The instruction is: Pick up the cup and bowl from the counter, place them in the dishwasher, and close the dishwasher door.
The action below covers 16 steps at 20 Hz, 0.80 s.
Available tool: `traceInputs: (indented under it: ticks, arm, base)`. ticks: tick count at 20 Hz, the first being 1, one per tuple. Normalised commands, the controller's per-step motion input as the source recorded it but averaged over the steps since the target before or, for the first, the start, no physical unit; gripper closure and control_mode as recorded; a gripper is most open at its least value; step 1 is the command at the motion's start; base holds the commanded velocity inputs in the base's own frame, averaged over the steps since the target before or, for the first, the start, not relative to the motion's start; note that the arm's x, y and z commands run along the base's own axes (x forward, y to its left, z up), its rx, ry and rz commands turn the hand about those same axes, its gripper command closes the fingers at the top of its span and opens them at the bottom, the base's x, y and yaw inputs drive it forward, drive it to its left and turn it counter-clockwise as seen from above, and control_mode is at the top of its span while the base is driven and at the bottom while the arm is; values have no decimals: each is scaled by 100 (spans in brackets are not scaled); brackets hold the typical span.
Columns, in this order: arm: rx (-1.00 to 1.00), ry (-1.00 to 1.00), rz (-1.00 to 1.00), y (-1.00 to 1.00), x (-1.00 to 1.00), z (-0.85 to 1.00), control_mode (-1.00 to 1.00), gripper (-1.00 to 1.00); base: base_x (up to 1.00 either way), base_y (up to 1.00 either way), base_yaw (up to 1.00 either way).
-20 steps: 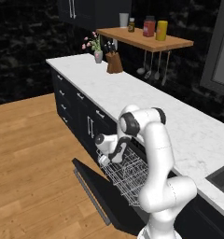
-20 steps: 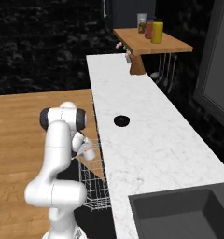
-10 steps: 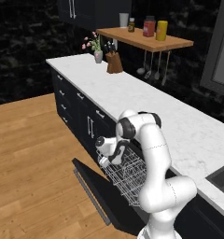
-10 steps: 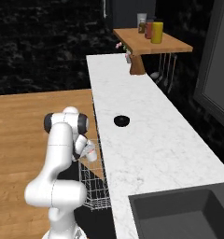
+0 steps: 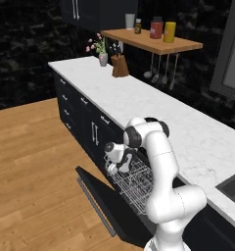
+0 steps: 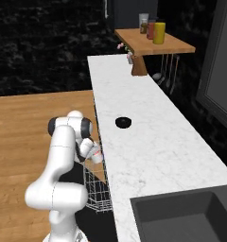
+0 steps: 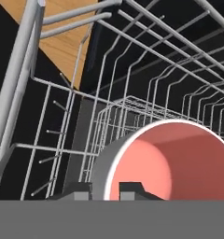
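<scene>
The two-finger tool [image 7: 103,191] pinches the rim of the small grey-white cup with the red inside [image 7: 165,161], one finger inside and one outside, holding it within the white wire rack [image 5: 134,184] of the black dishwasher. The shallow round black bowl [image 6: 123,122] sits on the white marble tabletop [image 6: 153,151], above that rack. The flat black dishwasher door [image 5: 107,203] lies lowered open in front of the rack.
</scene>
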Motion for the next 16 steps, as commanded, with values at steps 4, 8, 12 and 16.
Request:
traceInputs:
  ticks: [4, 8, 12, 16]
  arm:
    - [0, 1, 1, 1, 2, -17, -100, -100]
    - [0, 0, 3, 9, -19, -1, -100, -100]
    - [0, -8, 4, 42, -56, 26, -100, -100]
    - [0, -12, 6, 65, -70, 54, -100, -100]
  base:
    - [0, 0, 0]
    - [0, 0, 0]
    - [0, 0, 0]
    - [0, 0, 0]
